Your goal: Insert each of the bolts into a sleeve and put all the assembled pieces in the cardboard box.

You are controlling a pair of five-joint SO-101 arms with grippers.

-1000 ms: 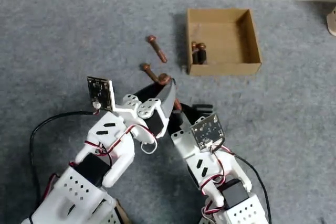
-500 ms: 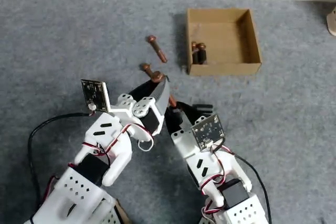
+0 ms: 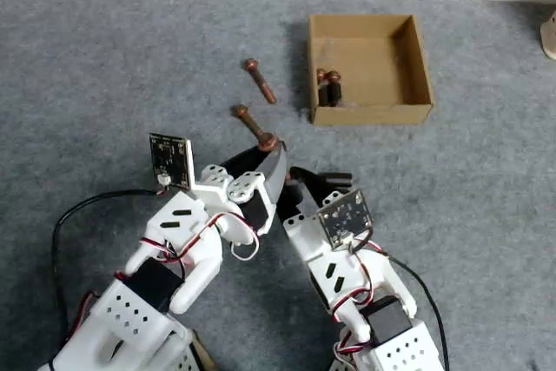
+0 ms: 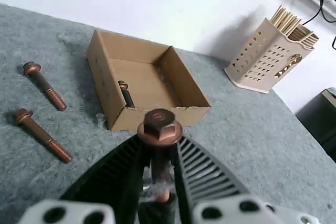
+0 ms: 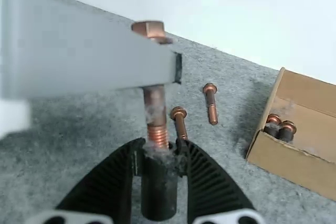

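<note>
Operator: Bolt status?
Technician: Bolt [image 4: 159, 125] rigid, probably heavy for its size. Left gripper [image 4: 160, 144] fingers clamp the shank under the head, near a corner of the cardboard box [image 3: 373, 115].
Operator: Sleeve?
Technician: Right gripper [image 5: 160, 148] fingers closed around the sleeve [image 5: 159, 187], with the bolt tip at its mouth. Likely slippery, so hold mid-body.

Premises: a small robotics test bench. Whether it is a hobby room or a laboratory cannot be told. Evidence: left arm [image 3: 165, 267] and right arm [image 3: 356, 288], both in white plastic shells, each carrying a bare circuit board [image 3: 170, 161] and exposed wiring [image 3: 54, 258]. The work surface is a grey carpet-like mat [image 3: 104, 67] set against a plain white wall [image 4: 157, 3]. Loose bolts [image 3: 261, 82] and a cardboard box [image 3: 373, 115] lie on it. At the far edge stands a perforated beige holder [image 4: 265, 59] of wooden sticks [image 4: 289, 20] — ordinary room clutter.
</note>
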